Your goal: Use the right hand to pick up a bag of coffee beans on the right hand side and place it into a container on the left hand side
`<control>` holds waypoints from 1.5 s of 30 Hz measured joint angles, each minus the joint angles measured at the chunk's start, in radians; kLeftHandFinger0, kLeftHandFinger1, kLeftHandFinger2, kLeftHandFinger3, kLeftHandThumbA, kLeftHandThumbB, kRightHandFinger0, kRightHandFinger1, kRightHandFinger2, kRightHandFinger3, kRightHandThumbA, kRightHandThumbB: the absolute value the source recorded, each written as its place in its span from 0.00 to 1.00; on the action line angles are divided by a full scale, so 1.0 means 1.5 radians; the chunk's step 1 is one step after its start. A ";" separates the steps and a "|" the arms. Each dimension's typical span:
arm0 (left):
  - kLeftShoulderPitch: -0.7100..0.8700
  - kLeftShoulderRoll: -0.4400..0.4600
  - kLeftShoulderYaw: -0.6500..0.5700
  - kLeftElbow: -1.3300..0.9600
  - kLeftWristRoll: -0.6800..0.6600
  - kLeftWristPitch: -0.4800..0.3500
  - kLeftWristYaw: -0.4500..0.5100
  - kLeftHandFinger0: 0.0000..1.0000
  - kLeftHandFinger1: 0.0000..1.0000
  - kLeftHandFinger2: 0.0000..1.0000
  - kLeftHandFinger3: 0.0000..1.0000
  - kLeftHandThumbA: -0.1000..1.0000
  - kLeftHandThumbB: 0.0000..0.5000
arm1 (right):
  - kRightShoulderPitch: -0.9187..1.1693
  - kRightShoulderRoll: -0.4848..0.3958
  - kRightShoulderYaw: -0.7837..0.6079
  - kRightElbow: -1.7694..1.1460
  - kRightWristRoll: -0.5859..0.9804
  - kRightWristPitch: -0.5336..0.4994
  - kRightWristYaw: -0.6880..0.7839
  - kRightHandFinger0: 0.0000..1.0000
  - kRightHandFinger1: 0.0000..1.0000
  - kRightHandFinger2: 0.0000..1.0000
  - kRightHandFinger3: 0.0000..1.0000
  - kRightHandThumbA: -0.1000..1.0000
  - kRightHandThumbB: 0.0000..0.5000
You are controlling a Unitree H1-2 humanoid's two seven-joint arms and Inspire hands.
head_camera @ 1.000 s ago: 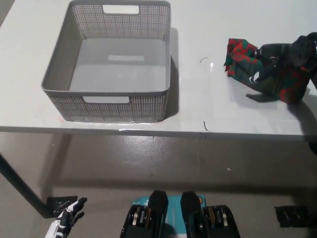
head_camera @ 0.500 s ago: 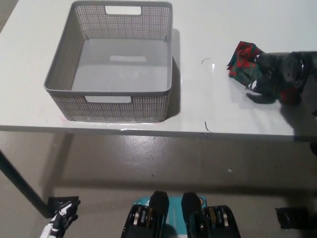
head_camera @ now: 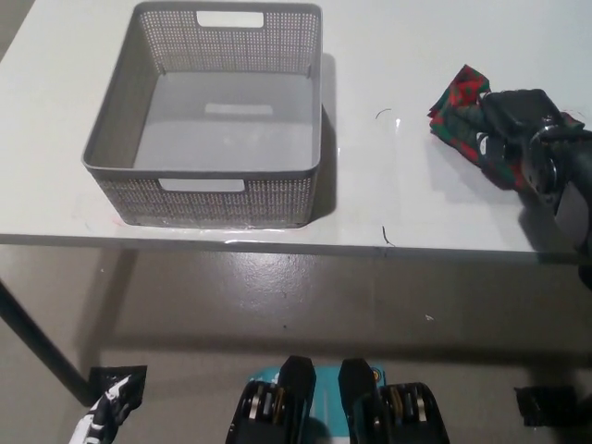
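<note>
My right hand (head_camera: 513, 129) sits on top of the coffee bag (head_camera: 460, 106) at the table's (head_camera: 398, 203) right side, near the front edge. Fingers look wrapped over the bag, holding it, but the hand hides most of it, so can't tell how secure that hold is. Only the red/green end sticks out to the left.

Risks, imo: bag is soft & crinkly, so if I've only pinched the top it could sag or slip out on the lift. It's close to the table edge, so a slip may send it to the floor. The grey basket (head_camera: 120, 129) is well apart on the left, empty, w/ tall walls. Carry too low & the dangling end clips the rim.

Left hand (head_camera: 104, 414) hangs low at bottom left, below the table; can't tell its fingers.
</note>
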 measured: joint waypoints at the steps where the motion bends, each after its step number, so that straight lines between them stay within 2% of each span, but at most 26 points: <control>1: -0.001 0.000 0.000 -0.001 0.000 0.000 0.000 1.00 1.00 1.00 1.00 1.00 0.66 | 0.002 0.000 -0.001 0.002 0.000 -0.007 -0.015 0.00 0.19 0.37 0.41 0.00 0.34; 2: -0.002 0.000 0.001 -0.001 -0.001 0.000 0.000 1.00 1.00 1.00 1.00 1.00 0.67 | 0.004 0.000 -0.001 0.004 0.000 -0.014 -0.028 0.03 0.23 0.47 0.49 0.00 0.34; 4: -0.004 0.000 0.001 -0.002 -0.001 0.000 0.000 1.00 1.00 1.00 1.00 1.00 0.67 | 0.005 0.000 -0.003 0.008 0.000 -0.023 -0.043 0.06 0.29 0.56 0.55 0.00 0.34; 6: -0.007 0.000 0.002 -0.003 -0.002 0.000 0.000 1.00 1.00 1.00 1.00 1.00 0.68 | 0.006 0.000 -0.004 0.013 0.000 -0.033 -0.060 0.16 0.33 0.49 0.45 0.00 0.41; 8: -0.009 0.000 0.002 -0.004 -0.004 0.000 0.000 1.00 1.00 1.00 1.00 1.00 0.67 | 0.006 0.000 -0.004 0.016 0.000 -0.039 -0.072 0.03 0.21 0.39 0.39 0.00 0.38; 9: -0.010 0.000 0.002 -0.004 -0.004 0.000 0.000 1.00 1.00 1.00 1.00 1.00 0.66 | 0.006 0.000 -0.005 0.016 0.000 -0.040 -0.075 0.00 0.16 0.43 0.43 0.00 0.35; 10: -0.010 0.000 0.002 -0.005 -0.004 0.000 0.000 1.00 1.00 1.00 1.00 1.00 0.63 | 0.006 0.000 -0.006 0.016 0.000 -0.043 -0.083 0.00 0.17 0.55 0.53 0.00 0.20; 11: -0.010 0.000 0.002 -0.006 -0.004 0.000 0.000 1.00 1.00 1.00 1.00 1.00 0.64 | 0.006 -0.001 -0.007 0.017 0.000 -0.046 -0.090 0.03 0.18 0.68 0.63 0.00 0.31; 12: -0.011 0.000 0.002 -0.006 -0.005 0.000 -0.001 1.00 1.00 1.00 1.00 1.00 0.64 | 0.006 -0.001 -0.010 0.017 0.001 -0.048 -0.096 0.04 0.20 0.72 0.70 0.00 0.32; 13: -0.011 0.000 0.002 -0.006 -0.005 0.000 -0.001 1.00 1.00 1.00 1.00 1.00 0.65 | 0.005 -0.001 -0.014 0.018 0.002 -0.050 -0.100 0.31 0.36 0.74 0.69 0.00 0.45; 14: -0.011 0.000 0.002 -0.006 -0.005 0.000 -0.001 1.00 1.00 1.00 1.00 1.00 0.66 | 0.001 -0.002 -0.022 0.018 0.003 -0.054 -0.104 0.13 0.21 0.59 0.60 0.00 0.40; 15: -0.011 0.000 0.002 -0.006 -0.005 0.000 -0.001 1.00 1.00 1.00 1.00 1.00 0.67 | -0.001 -0.002 -0.027 0.019 0.004 -0.056 -0.105 0.02 0.15 0.57 0.66 0.00 0.37; 17: -0.011 0.000 0.002 -0.006 -0.005 0.000 -0.001 1.00 1.00 1.00 1.00 1.00 0.65 | -0.010 -0.002 -0.040 0.022 0.007 -0.061 -0.104 0.00 0.08 0.59 0.75 0.00 0.30; 19: -0.014 0.000 0.002 -0.006 -0.005 0.002 -0.001 1.00 1.00 1.00 1.00 1.00 0.64 | -0.018 -0.001 -0.053 0.022 0.011 -0.067 -0.104 0.00 0.05 0.72 0.82 0.00 0.22; 20: -0.014 0.000 0.002 -0.007 -0.005 0.002 -0.001 1.00 1.00 1.00 1.00 1.00 0.63 | -0.021 -0.001 -0.059 0.022 0.012 -0.069 -0.104 0.00 0.06 0.75 0.81 0.00 0.27; 22: -0.016 0.000 0.002 -0.008 -0.005 0.003 -0.001 1.00 1.00 1.00 1.00 1.00 0.61 | -0.034 0.000 -0.083 0.021 0.021 -0.076 -0.104 0.00 0.22 0.93 0.94 0.00 0.28; 24: -0.017 0.000 0.002 -0.008 -0.005 0.003 -0.001 1.00 1.00 1.00 1.00 1.00 0.61 | -0.048 0.000 -0.103 0.019 0.025 -0.080 -0.104 0.00 0.36 0.94 1.00 0.00 0.32; 25: -0.017 0.000 0.002 -0.008 -0.005 0.003 -0.001 1.00 1.00 1.00 1.00 1.00 0.61 | -0.057 0.000 -0.112 0.018 0.028 -0.083 -0.104 0.00 0.44 0.93 1.00 0.00 0.33; 26: -0.017 0.000 0.002 -0.008 -0.005 0.004 -0.001 1.00 1.00 1.00 1.00 1.00 0.61 | -0.064 0.000 -0.119 0.017 0.030 -0.085 -0.104 0.00 0.44 0.89 0.98 0.00 0.28; 28: -0.017 0.000 0.002 -0.009 -0.005 0.005 -0.001 1.00 1.00 1.00 1.00 1.00 0.62 | -0.083 0.000 -0.129 0.015 0.033 -0.090 -0.104 0.00 0.41 0.87 0.92 0.00 0.27; 31: -0.017 0.000 0.002 -0.009 -0.005 0.007 -0.001 1.00 1.00 1.00 1.00 1.00 0.63 | -0.105 0.000 -0.141 0.014 0.036 -0.096 -0.104 0.00 0.42 0.85 0.84 0.00 0.33; 36: -0.016 0.003 0.002 -0.014 -0.004 0.008 -0.001 1.00 1.00 1.00 1.00 1.00 0.63 | -0.147 0.003 -0.167 0.009 0.047 -0.106 -0.104 0.00 0.44 0.85 0.93 0.00 0.35; 37: -0.016 0.004 0.002 -0.016 -0.004 0.008 -0.001 1.00 1.00 1.00 1.00 1.00 0.62 | -0.155 0.004 -0.171 0.005 0.048 -0.107 -0.104 0.07 0.47 0.86 0.94 0.00 0.34; 38: -0.016 0.005 0.002 -0.016 -0.004 0.008 -0.001 1.00 1.00 1.00 1.00 1.00 0.62 | -0.161 0.006 -0.174 0.000 0.049 -0.108 -0.104 0.07 0.46 0.86 0.92 0.00 0.34; 39: -0.016 0.007 0.001 -0.016 -0.004 0.008 -0.001 1.00 1.00 1.00 1.00 1.00 0.63 | -0.169 0.010 -0.177 -0.006 0.049 -0.109 -0.104 0.00 0.43 0.87 0.90 0.00 0.34; 45: -0.016 0.010 -0.001 -0.017 -0.004 0.008 -0.001 1.00 1.00 1.00 1.00 1.00 0.63 | -0.201 0.047 -0.186 -0.039 0.050 -0.120 -0.103 0.00 0.26 0.76 0.81 0.00 0.42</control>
